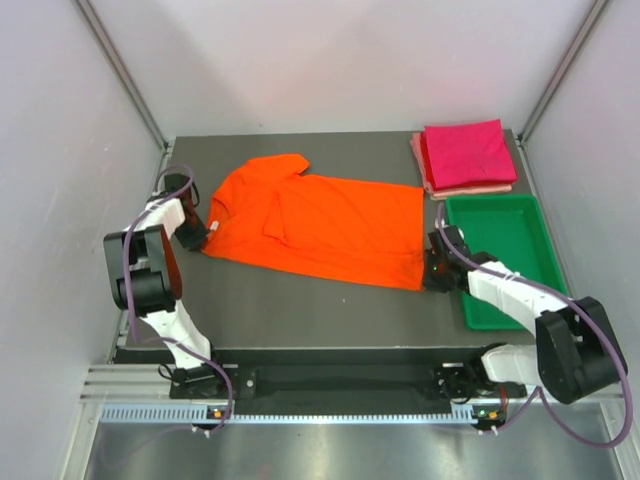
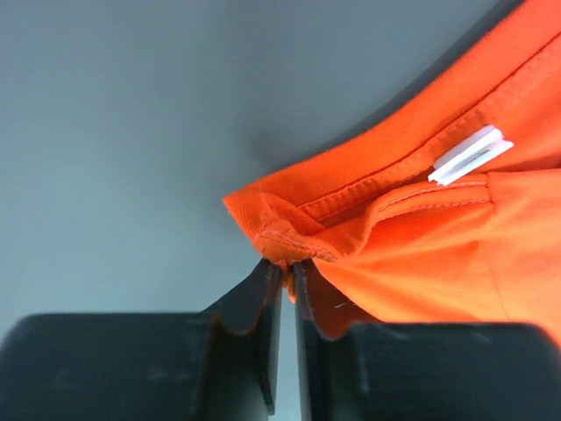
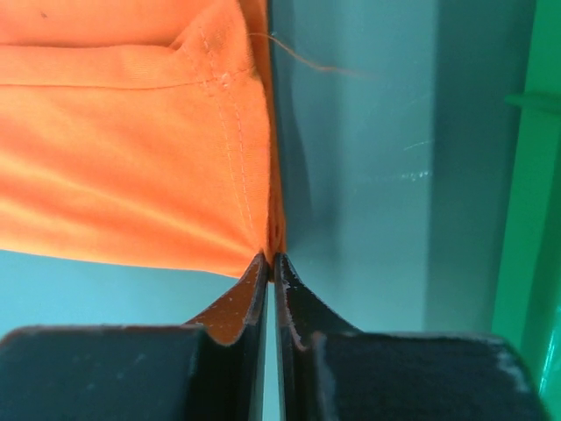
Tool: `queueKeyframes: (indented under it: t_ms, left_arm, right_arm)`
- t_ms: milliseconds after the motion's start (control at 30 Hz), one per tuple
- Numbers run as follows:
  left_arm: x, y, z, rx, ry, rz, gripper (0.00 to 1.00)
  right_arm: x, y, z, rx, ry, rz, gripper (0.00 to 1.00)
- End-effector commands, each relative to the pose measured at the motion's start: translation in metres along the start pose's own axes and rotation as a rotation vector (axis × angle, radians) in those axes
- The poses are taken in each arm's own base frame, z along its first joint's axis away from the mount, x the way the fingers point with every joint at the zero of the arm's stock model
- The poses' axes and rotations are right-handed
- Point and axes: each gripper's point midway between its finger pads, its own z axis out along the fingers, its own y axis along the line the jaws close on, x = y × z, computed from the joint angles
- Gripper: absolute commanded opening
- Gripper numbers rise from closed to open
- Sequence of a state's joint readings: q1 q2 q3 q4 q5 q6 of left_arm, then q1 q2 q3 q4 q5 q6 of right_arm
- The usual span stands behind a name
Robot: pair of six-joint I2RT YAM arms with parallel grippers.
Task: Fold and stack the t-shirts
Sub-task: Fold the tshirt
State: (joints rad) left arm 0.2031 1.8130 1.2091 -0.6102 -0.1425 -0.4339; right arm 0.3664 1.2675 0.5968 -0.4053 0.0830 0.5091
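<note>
Green tray (image 1: 500,235) just right of orange t-shirt (image 1: 330,225)

A dark grey table (image 1: 300,310) fills the middle of the scene, its top matt and flat, with a square front edge. Plain pale walls close it in on three sides: the left wall (image 1: 50,150), the far wall (image 1: 330,60) and the right wall (image 1: 600,130). A slanting metal strut (image 1: 120,70) runs along the far left corner and another strut (image 1: 565,70) along the far right. A pale toothed rail (image 1: 340,410) lies at the near edge, with a brushed metal surface (image 1: 330,455) nearer still. The light is soft and even, and a faint sheen shows on the tabletop up close (image 3: 368,175).
</note>
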Motion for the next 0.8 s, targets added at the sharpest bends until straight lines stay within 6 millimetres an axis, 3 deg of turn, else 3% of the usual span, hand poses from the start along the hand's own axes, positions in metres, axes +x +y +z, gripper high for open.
queueKeyframes:
  t_ms: [0,67,167,267,333,400,500,567,700,767]
  left_arm:
    - [-0.001,0.021,-0.011,-0.084,-0.011,0.013,0.16]
    - [-0.008,0.021,-0.017,-0.090,-0.024,0.010,0.24]
    - [-0.027,0.014,-0.038,-0.059,-0.084,0.015,0.34]
    - [-0.043,-0.022,-0.065,0.061,-0.135,0.076,0.36]
    - [-0.043,-0.059,-0.082,0.153,-0.156,0.142,0.37]
    - [-0.029,-0.094,-0.088,0.249,-0.128,0.206,0.37]
    - [-0.015,-0.129,-0.093,0.309,-0.104,0.251,0.37]
    - [-0.010,-0.141,-0.088,0.327,-0.105,0.255,0.37]
    - [0.025,-0.175,-0.068,0.447,-0.021,0.292,0.38]
    - [0.036,-0.181,-0.059,0.468,0.005,0.301,0.38]
  right_arm:
    - [-0.005,0.002,-0.007,-0.004,-0.041,0.019,0.06]
    - [-0.003,0.000,-0.009,0.007,-0.033,0.025,0.18]
    - [-0.006,-0.002,-0.018,0.022,-0.036,0.025,0.29]
    - [-0.014,-0.001,-0.029,0.022,-0.060,0.023,0.34]
    - [-0.020,0.001,-0.034,0.014,-0.077,0.022,0.35]
    - [-0.022,0.002,-0.039,0.009,-0.087,0.022,0.36]
    - [-0.033,0.008,-0.045,-0.009,-0.113,0.025,0.36]
    - [-0.036,0.009,-0.047,-0.012,-0.122,0.028,0.36]
    - [-0.041,0.013,-0.048,-0.023,-0.131,0.025,0.36]
    - [-0.043,0.014,-0.047,-0.026,-0.131,0.023,0.36]
